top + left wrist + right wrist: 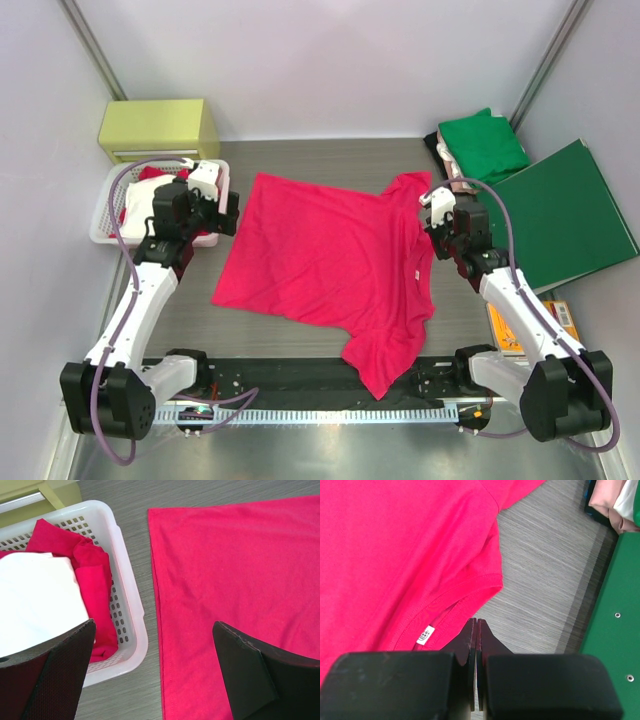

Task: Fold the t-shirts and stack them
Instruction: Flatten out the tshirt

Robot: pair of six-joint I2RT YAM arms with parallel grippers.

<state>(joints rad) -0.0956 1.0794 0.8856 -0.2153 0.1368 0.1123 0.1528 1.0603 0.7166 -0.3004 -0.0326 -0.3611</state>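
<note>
A bright pinkish-red t-shirt (330, 260) lies spread flat across the middle of the table, one sleeve hanging toward the near edge. My left gripper (155, 625) hovers wide open over the shirt's left hem (160, 605), beside the basket, with nothing between its fingers. My right gripper (476, 621) is shut and empty. Its tips sit just off the collar, close to the small white neck label (425, 634). A folded green t-shirt (485, 145) rests on a pale beige-pink one (612, 505) at the back right.
A white perforated basket (125, 565) at the left holds red cloth (90, 575) and white cloth (35, 600). A yellow-green box (158, 128) stands behind it. A flat dark-green folder (560, 215) lies at the right, with an orange object (505, 330) nearer me.
</note>
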